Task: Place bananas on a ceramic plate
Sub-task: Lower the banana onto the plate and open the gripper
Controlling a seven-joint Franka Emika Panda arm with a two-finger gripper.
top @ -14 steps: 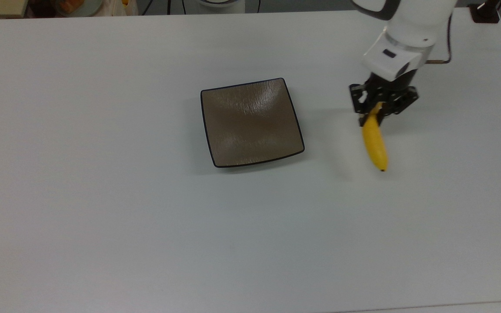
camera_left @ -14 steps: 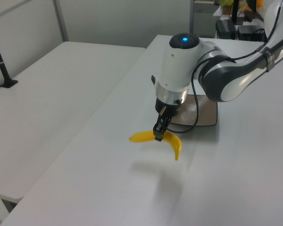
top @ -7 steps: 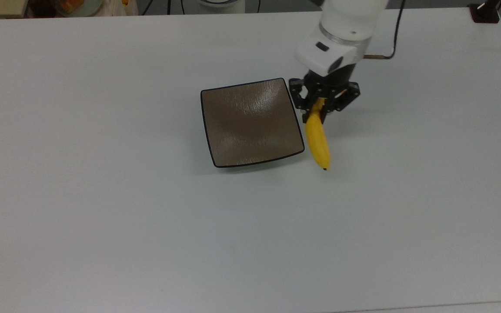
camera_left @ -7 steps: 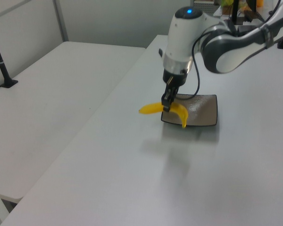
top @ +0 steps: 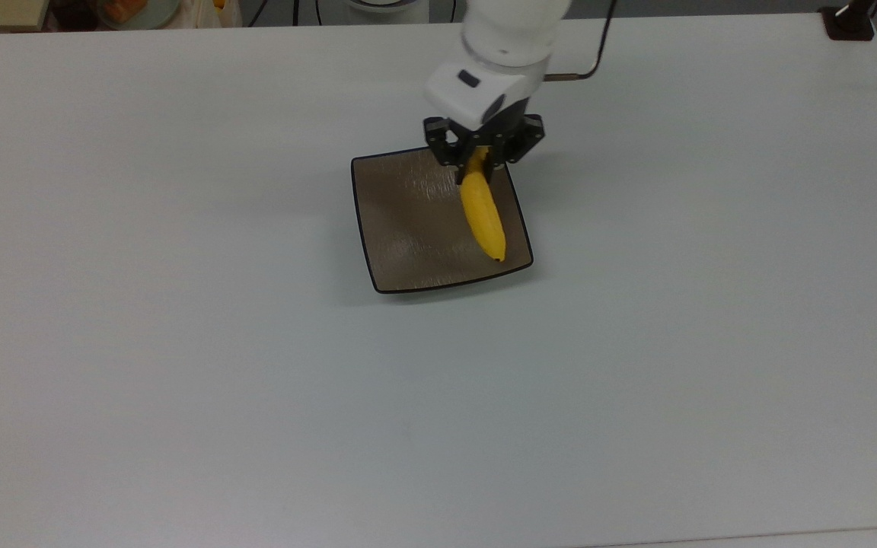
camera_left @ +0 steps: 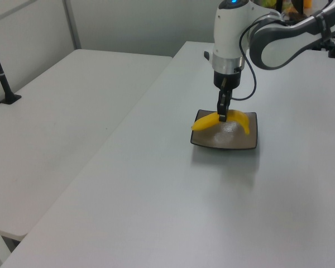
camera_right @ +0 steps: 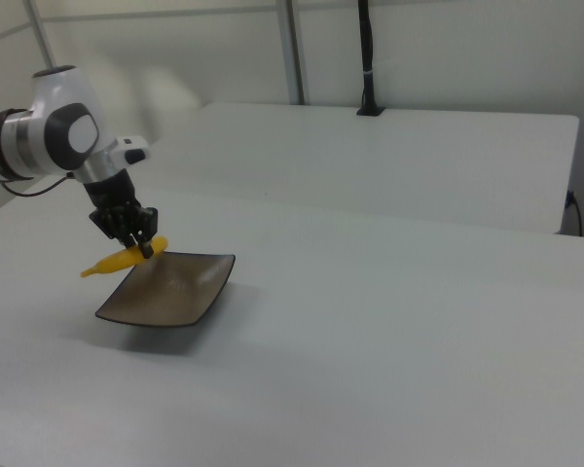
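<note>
Bare table [top: 180, 365] is lying open all round the plate [top: 408, 243], whose far edge in the top view is being blocked by the gripper [top: 478, 164] clamping the banana [top: 482, 213] above it.

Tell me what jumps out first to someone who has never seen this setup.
The bright yellow banana draws the eye, gripped near its middle by the black gripper of the white arm and held above the brown square plate, over the plate's right part in the top view. The plate sits alone near the middle of a wide white table.
</note>
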